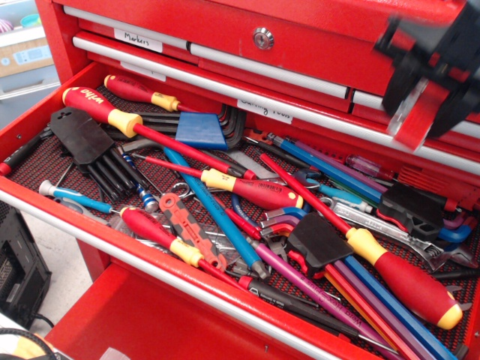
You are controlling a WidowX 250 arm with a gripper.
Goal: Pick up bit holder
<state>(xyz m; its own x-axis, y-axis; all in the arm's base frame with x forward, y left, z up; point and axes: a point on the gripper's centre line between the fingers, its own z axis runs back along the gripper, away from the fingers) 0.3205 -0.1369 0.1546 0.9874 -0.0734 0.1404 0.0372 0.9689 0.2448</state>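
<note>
one bit holder (417,118) hangs clamped in the raised pincer (421,90).

Only the end of the robot shows, in the upper right corner of the frame, smeared by motion blur. The black, blocky tool (420,105) is matte and dark, with angular edges and two thick black prongs reaching downward. Its upper part is cut off by the top and right edges of the frame. Screws, cables and markings cannot be made out through the blur.
</note>
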